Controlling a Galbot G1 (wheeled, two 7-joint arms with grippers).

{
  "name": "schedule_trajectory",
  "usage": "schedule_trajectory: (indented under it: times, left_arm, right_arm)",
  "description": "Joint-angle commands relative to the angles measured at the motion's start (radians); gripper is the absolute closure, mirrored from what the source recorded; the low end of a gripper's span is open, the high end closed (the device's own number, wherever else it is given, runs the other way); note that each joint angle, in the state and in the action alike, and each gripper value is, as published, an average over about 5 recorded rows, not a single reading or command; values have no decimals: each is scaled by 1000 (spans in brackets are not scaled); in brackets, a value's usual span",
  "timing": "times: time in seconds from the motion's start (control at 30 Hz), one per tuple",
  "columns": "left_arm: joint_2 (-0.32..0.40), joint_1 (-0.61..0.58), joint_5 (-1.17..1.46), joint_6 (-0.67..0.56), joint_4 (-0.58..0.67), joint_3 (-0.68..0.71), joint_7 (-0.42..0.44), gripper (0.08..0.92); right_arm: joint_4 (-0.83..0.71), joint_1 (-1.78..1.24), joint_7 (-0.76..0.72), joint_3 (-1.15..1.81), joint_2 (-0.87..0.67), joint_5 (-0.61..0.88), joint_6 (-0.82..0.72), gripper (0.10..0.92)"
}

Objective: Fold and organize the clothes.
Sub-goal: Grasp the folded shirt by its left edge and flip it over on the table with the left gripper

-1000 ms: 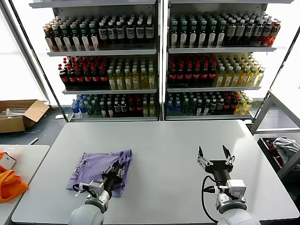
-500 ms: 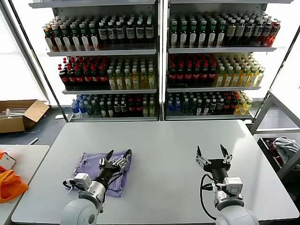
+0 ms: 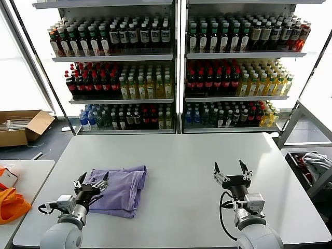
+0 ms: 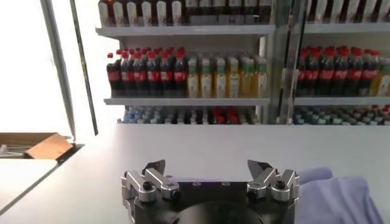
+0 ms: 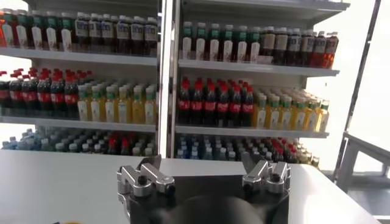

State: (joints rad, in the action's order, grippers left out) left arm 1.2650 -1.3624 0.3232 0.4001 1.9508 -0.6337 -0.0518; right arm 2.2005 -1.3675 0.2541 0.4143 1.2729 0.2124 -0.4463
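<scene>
Item: folded lavender thin-fabric T-shirt (image 3: 120,190), lying on the left part of the white rectangular surface (image 3: 181,155). Left gripper (image 3: 91,182): fingers apart, empty, at the shirt's left edge. Right gripper (image 3: 231,173): fingers apart, empty, over bare surface, well apart from the shirt.

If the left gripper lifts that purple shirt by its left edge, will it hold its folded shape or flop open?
The lavender T-shirt will likely flop: it lies flat in soft wrinkled layers, so it looks thin and limp. Lifted by one edge, the folded layers would probably slide apart. It seems light; the left gripper, jaws open at that edge, should manage. The right gripper waits open.
</scene>
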Motion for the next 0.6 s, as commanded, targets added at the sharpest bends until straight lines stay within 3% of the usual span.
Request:
schedule_trajectory:
  times: [0.03,0.6]
  left_arm:
    - [-24,-6,-43,0,-70,-58,34,177]
    - [-51,26,154,42,-176,-68,82,177]
  right_arm:
    - [-16,7,0,1,-7,13,5,203]
    - [1,-11,2,9,-8,9,2,203]
